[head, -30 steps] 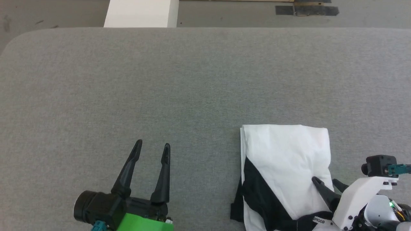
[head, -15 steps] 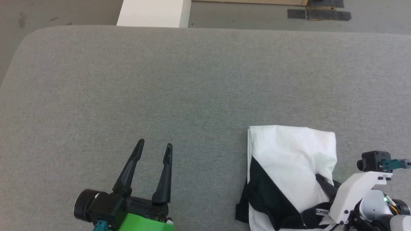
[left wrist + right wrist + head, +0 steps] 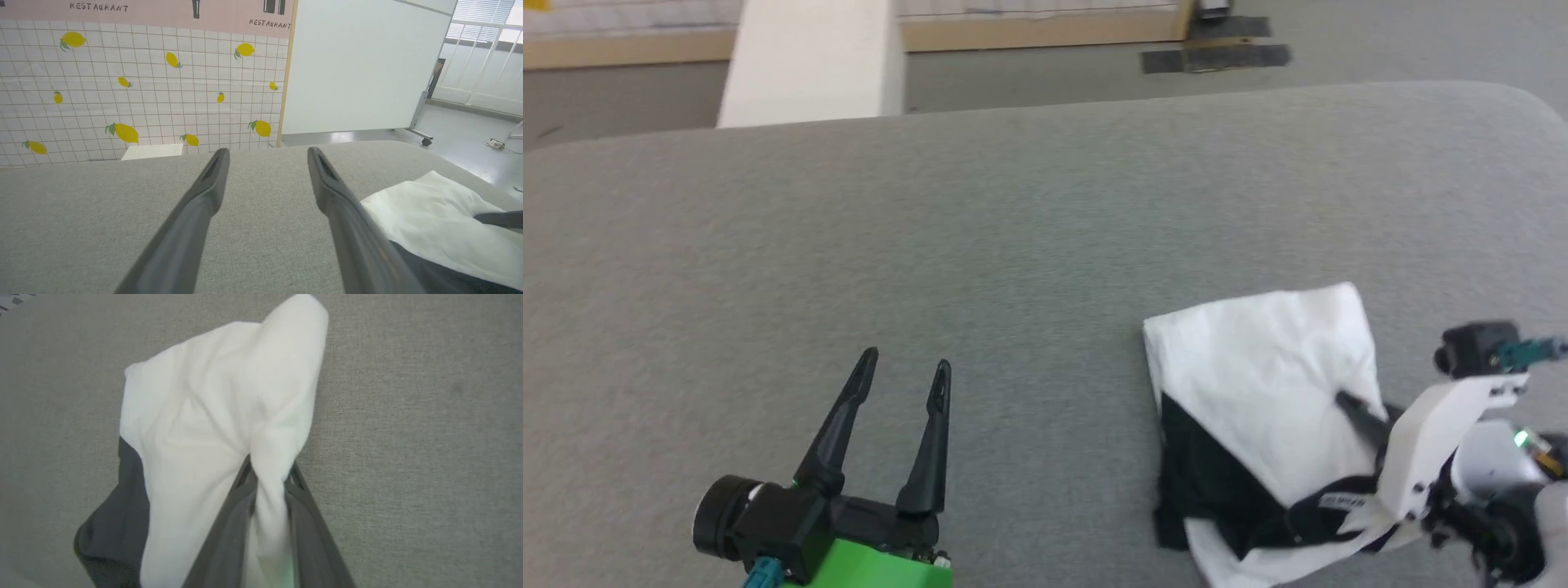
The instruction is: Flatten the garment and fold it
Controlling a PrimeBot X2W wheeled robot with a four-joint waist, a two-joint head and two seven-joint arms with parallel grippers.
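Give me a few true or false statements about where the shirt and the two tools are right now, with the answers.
1. The right tool is shut on white fabric of the garment. True.
2. The left tool grips a black sleeve. False: it is open and holds nothing, over the grey surface, apart from the garment.
3. The garment lies toward the robot's right. True.
4. The garment is spread out fully flat. False: it is folded into a compact bundle.
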